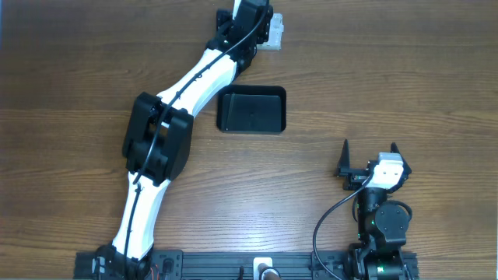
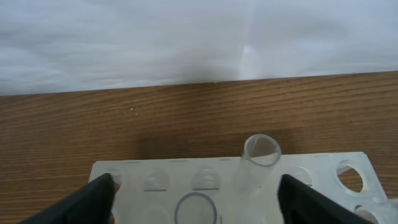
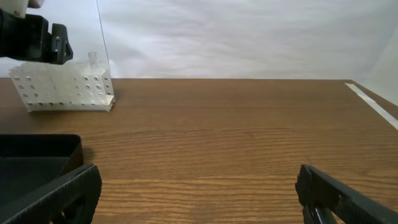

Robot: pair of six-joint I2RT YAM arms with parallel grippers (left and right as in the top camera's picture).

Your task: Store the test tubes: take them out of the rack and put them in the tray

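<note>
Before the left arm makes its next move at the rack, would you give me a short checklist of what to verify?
1. The left gripper is open over the test tube rack: ok.
2. A test tube sits between its fingers: ok.
3. That tube is gripped: not ok, the fingers stand apart from it.
4. The black tray has room: ok, nothing lies in it.
5. The right gripper is away from rack and tray: ok.
6. Finger depth is right for a grasp: cannot tell.

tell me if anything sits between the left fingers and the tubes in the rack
Nothing visible does. The open left gripper hangs over the rack, one tube in line between its fingers, a second tube just beyond.
</note>
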